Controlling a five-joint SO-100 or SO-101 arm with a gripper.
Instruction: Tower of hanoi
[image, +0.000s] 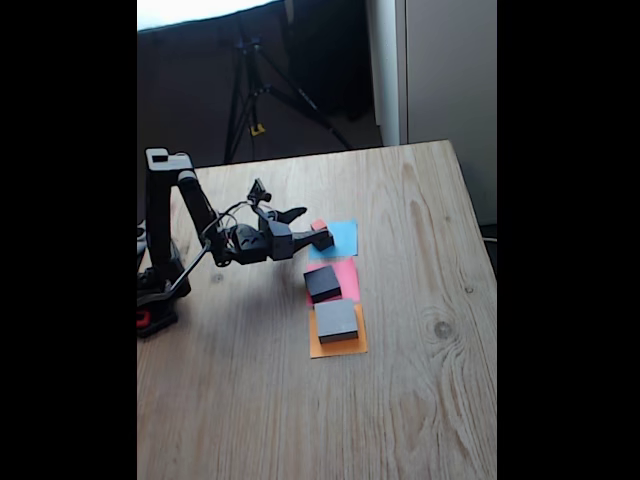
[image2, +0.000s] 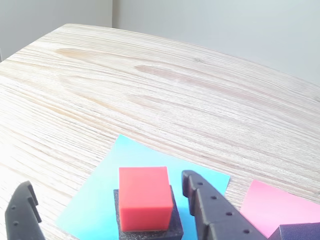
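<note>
We see the red cube (image2: 144, 196) sitting upright on a small black block (image2: 170, 231) on the blue paper (image2: 100, 200). A medium black block (image: 322, 284) lies on the pink paper (image: 348, 272), and the largest grey block (image: 336, 320) on the orange paper (image: 338, 347).

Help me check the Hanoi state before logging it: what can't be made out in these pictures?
- Small black block under the red cube: wrist view's bottom edge cuts it off.
- Red cube on the blue paper square: fixed view, mostly hidden by the gripper.
- Gripper: contact with the cube unclear, wrist view.
</note>
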